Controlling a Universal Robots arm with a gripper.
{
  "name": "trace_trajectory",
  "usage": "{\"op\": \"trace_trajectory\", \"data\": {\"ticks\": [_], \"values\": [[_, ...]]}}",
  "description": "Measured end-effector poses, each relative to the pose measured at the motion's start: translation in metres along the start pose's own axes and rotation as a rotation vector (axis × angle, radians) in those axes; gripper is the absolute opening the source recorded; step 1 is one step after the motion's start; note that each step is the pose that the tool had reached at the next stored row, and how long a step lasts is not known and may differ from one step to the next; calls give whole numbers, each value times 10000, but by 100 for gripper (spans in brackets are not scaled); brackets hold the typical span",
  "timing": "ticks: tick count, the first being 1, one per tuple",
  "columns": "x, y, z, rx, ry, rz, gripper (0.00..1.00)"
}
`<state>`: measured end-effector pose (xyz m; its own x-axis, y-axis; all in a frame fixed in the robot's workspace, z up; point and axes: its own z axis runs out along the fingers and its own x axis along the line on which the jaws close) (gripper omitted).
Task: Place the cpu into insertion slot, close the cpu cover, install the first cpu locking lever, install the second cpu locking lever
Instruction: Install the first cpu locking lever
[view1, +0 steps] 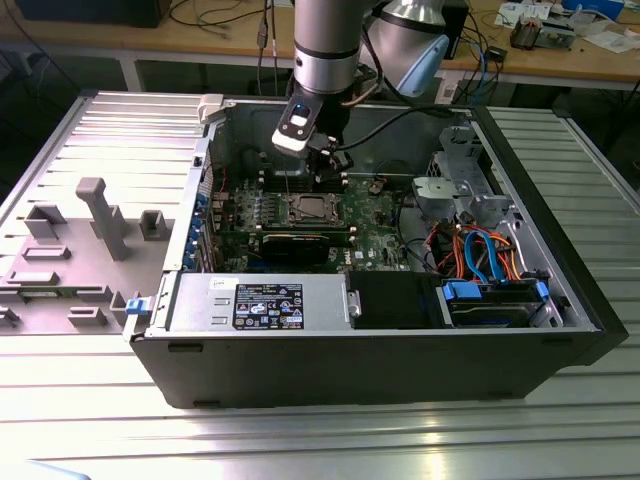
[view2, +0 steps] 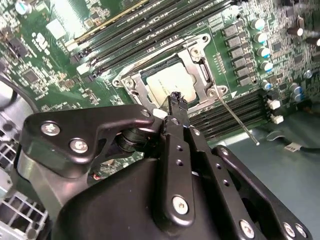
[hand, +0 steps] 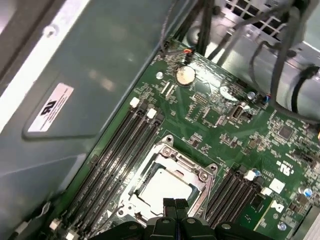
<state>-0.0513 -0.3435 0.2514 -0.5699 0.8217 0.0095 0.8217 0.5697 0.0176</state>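
The cpu lies flat in the insertion slot on the green board, its silver top showing through the cutout of the cpu cover, which lies down over it. In the first wrist view the cpu and cpu cover look the same. One thin locking lever sticks out loose over the memory slots. My gripper hangs just above the socket's edge, shut and empty; its fingertips are pressed together. In the exterior view the gripper is above the insertion slot.
Long black memory slots flank the socket on both sides. The case wall stands close behind. A power supply, a drive cage and coloured cables fill the front and the exterior view's right. A grey parts tray lies outside the case.
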Motion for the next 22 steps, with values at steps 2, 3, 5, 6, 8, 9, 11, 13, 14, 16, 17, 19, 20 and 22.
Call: {"op": "trace_trajectory", "data": {"ticks": [2, 3, 5, 6, 8, 9, 11, 13, 14, 16, 17, 19, 20, 22], "values": [[0, 0, 0, 5, 10, -525, 11], [0, 0, 1, 6, 12, -700, 11], [0, 0, 1, 11, 21, -1188, 11], [0, 0, 2, 15, 28, -1571, 11], [0, 0, 2, 20, 37, -2072, 11], [0, 0, 2, 21, 39, -2207, 11], [-1, 0, 4, 15, 40, -2969, 11], [0, 0, 6, -4, 29, -3424, 11], [0, 0, 7, -22, 14, -3726, 11], [0, 0, 11, -236, -189, -4413, 11], [0, -1, 12, -235, -185, -4536, 11], [0, -1, 19, -238, -170, -5014, 11], [0, -1, 21, -239, -166, -5145, 11], [0, -1, 28, -241, -148, -5717, 11]]}}
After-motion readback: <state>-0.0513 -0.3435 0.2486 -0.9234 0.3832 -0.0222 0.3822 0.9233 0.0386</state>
